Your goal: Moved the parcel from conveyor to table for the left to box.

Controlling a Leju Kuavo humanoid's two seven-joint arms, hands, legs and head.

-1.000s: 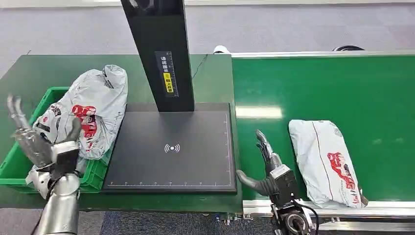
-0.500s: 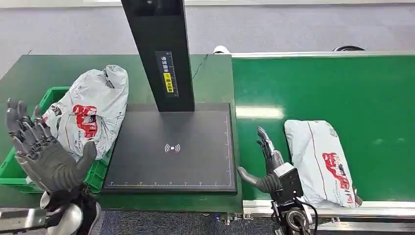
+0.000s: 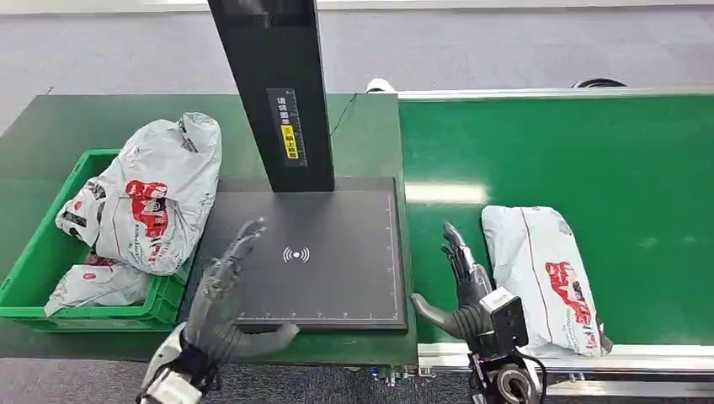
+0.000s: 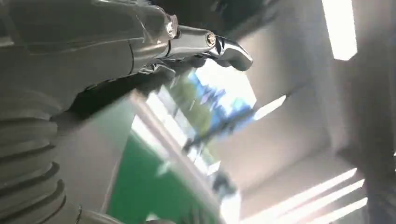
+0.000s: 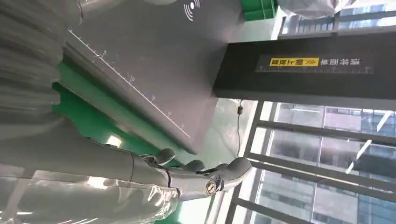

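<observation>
A grey plastic parcel (image 3: 543,286) with red print lies on the green conveyor belt (image 3: 589,151), near its front edge. My right hand (image 3: 461,290) stands open just left of it, fingers straight and thumb spread, holding nothing. In the right wrist view the scan pad and scanner column show beside the hand's (image 5: 187,175) fingers. My left hand (image 3: 223,303) hovers open with fingers spread over the front left corner of the black scan pad (image 3: 337,227). The left wrist view is blurred behind the left hand (image 4: 140,37).
A green bin (image 3: 34,252) at the left of the dark green table (image 3: 67,126) holds several grey parcels; the top one (image 3: 151,198) overhangs its rim. A black scanner column (image 3: 274,93) rises behind the pad. The conveyor's metal rail (image 3: 640,362) runs along the front.
My left hand swung from over the green bin rightward to the pad's front left corner. The conveyor parcel drifted left, closer to my right hand, which barely moved.
</observation>
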